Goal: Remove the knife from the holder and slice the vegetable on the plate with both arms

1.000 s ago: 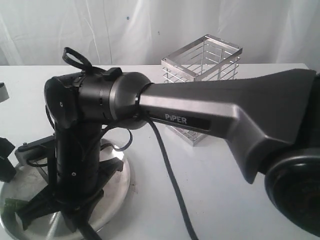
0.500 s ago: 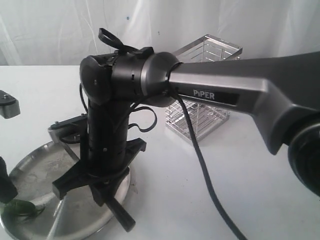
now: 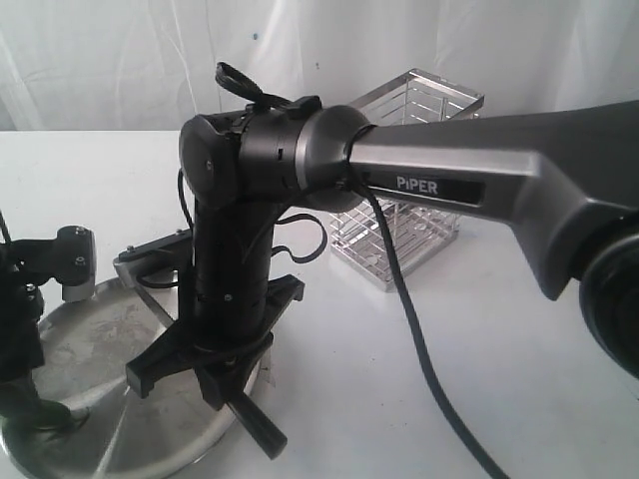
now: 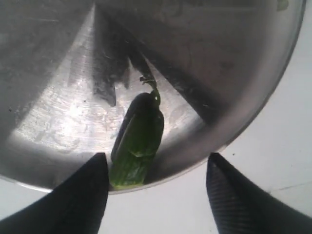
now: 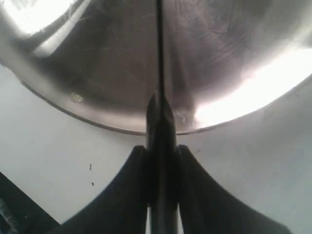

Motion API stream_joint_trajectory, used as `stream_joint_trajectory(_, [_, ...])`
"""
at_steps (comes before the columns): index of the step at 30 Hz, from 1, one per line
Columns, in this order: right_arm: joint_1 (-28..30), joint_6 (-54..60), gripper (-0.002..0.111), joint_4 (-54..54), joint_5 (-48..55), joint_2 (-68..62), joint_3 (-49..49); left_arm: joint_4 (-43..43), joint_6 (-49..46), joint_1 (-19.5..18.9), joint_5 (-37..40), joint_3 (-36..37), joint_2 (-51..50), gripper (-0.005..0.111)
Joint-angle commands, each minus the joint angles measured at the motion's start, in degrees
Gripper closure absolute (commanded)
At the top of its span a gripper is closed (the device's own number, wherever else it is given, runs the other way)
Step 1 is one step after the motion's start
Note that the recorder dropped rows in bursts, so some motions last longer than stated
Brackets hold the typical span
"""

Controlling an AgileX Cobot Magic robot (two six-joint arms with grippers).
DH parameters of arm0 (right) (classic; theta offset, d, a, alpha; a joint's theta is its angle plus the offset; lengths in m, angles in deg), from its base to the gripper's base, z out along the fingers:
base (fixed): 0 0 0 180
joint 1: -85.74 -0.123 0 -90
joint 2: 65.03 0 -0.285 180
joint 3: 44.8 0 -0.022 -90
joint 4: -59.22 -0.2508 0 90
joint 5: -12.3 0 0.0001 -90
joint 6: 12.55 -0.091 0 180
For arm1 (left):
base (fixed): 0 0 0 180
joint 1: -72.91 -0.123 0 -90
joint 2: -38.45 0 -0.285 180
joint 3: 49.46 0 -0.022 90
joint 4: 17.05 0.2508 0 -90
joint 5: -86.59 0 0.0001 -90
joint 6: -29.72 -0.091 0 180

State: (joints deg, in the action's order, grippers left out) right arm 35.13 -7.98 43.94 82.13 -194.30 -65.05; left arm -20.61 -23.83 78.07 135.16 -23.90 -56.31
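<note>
The dark green vegetable lies on the steel plate close to its rim, its cut end facing the edge. My left gripper hangs open just above it, one finger on each side, not touching. In the exterior view the left arm hides part of the vegetable. My right gripper is shut on the black knife, whose blade points edge-on over the plate. In the exterior view the right gripper stands over the plate and the knife handle juts out below it.
The silver wire holder stands behind the right arm on the white table. The grey PiPER link spans the right half of the view. A black cable trails down from it over the table.
The right arm has shifted right with the knife, uncovering more of the plate. The left arm has come in from the left and now stands over the vegetable.
</note>
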Motion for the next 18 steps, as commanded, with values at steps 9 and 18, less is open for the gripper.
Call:
stream_joint_trajectory(9, [2.00, 1.32, 0.106, 0.00, 0.13, 1.09, 0.25, 5.76, -1.11, 0.16, -9.27, 3.05, -10.03, 0.040])
stream_joint_trajectory(18, [4.66, 1.32, 0.106, -0.26, 0.13, 2.58, 0.25, 3.56, 5.88, 0.16, -13.37, 4.47, -10.03, 0.087])
